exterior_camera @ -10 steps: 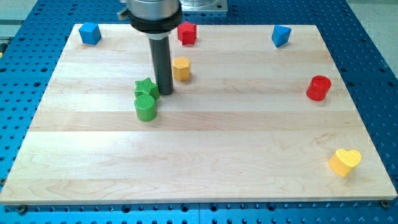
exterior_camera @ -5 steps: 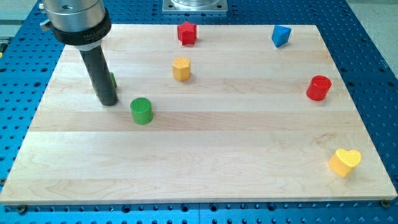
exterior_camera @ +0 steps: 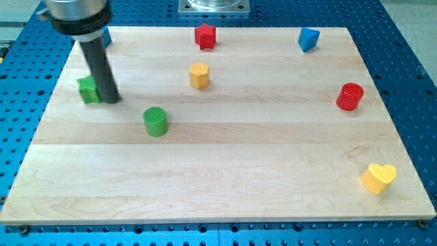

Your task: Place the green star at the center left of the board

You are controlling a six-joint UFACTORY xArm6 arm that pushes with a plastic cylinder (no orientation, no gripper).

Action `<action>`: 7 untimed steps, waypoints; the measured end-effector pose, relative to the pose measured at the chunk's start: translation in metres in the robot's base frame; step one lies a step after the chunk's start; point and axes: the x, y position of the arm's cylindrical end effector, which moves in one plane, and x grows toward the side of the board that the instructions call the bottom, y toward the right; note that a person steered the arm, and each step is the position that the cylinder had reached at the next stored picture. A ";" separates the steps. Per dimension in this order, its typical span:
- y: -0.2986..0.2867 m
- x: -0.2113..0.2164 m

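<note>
The green star (exterior_camera: 87, 89) lies near the board's left edge, a little above mid-height, partly hidden by my rod. My tip (exterior_camera: 111, 100) rests on the board, touching the star's right side. A green cylinder (exterior_camera: 155, 121) stands to the right and below the tip, apart from it.
A yellow hexagonal block (exterior_camera: 199, 75) sits at upper centre. A red block (exterior_camera: 205, 35) and a blue block (exterior_camera: 308, 39) sit along the top edge. Another blue block (exterior_camera: 106, 37) is mostly hidden behind the arm. A red cylinder (exterior_camera: 349, 96) and a yellow heart (exterior_camera: 378, 178) lie at the right.
My tip has swept left across the board, pushing the green star away from the green cylinder toward the left edge. The cylinder shifted slightly left.
</note>
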 end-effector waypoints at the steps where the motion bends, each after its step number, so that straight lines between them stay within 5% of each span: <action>1: 0.001 0.000; 2: 0.061 -0.022; 3: 0.054 -0.051; 7: 0.036 -0.053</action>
